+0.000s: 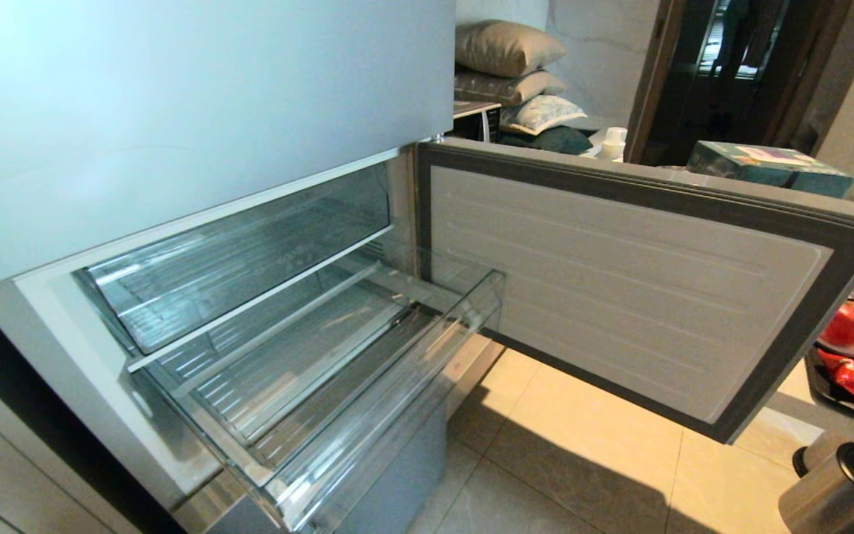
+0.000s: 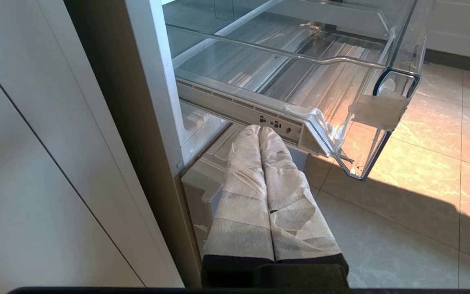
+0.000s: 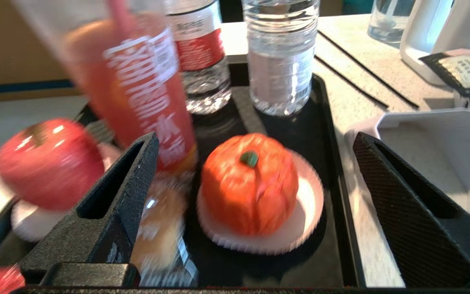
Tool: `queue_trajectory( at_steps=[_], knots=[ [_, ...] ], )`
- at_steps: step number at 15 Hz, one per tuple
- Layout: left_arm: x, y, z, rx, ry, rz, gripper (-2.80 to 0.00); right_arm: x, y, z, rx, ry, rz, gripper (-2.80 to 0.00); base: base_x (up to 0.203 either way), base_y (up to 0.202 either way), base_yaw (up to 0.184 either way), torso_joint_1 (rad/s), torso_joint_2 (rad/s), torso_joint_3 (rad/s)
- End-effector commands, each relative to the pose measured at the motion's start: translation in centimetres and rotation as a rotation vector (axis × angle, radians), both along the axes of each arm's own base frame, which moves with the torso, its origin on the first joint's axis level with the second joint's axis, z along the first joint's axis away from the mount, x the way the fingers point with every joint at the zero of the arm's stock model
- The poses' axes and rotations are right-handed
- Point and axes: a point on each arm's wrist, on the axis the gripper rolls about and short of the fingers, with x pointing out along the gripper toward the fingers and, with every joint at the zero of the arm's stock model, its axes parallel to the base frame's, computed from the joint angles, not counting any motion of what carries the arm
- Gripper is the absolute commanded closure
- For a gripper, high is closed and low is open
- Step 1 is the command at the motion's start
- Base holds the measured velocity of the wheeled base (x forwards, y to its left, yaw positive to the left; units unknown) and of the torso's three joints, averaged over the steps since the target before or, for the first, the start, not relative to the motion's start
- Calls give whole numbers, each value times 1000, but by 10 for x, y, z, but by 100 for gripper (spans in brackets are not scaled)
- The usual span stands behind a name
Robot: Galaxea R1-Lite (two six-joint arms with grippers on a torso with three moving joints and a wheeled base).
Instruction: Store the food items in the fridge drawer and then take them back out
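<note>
tomato-like food item [image 3: 249, 190] sat on a white saucer [image 3: 310, 204] in the black tray [image 3: 335, 163], and we found the right gripper [image 3: 255, 212] spread wide and empty around it. we judged a descent could clip the orange drink bottle [image 3: 137, 94] just beside the near finger, toppling it. the fridge drawer [image 1: 308, 386] stood pulled out, empty. the left gripper [image 2: 259, 132] hung clenched below it.

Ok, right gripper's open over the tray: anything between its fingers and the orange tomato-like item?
The drink bottle and a wrapped snack. In the right wrist view the right gripper is open with the orange item on its white plate framed between the fingers, the stretch on the left cluttered.
</note>
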Motion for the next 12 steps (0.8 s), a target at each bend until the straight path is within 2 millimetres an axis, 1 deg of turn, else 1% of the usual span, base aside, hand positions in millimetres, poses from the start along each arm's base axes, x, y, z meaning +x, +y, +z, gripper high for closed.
queue_trajectory(
  at_steps=[1, 3, 7, 9, 12],
  knots=[
    [0, 0, 0, 0, 1, 0, 0, 11, -12, -7, 7, 5, 3, -280, 0, 0, 0, 0, 0, 0],
    [0, 0, 0, 0, 3, 0, 0, 17, -16, -7, 36, 21, 12, -280, 0, 0, 0, 0, 0, 0],
    [0, 0, 0, 0, 2, 0, 0, 38, -10, -16, 43, 24, 51, -280, 0, 0, 0, 0, 0, 0],
    [0, 0, 0, 0, 3, 0, 0, 41, -10, -16, 42, 23, 54, -280, 0, 0, 0, 0, 0, 0],
    [0, 0, 0, 0, 2, 0, 0, 46, -13, -23, 59, 36, 41, -280, 0, 0, 0, 0, 0, 0]
  ],
)
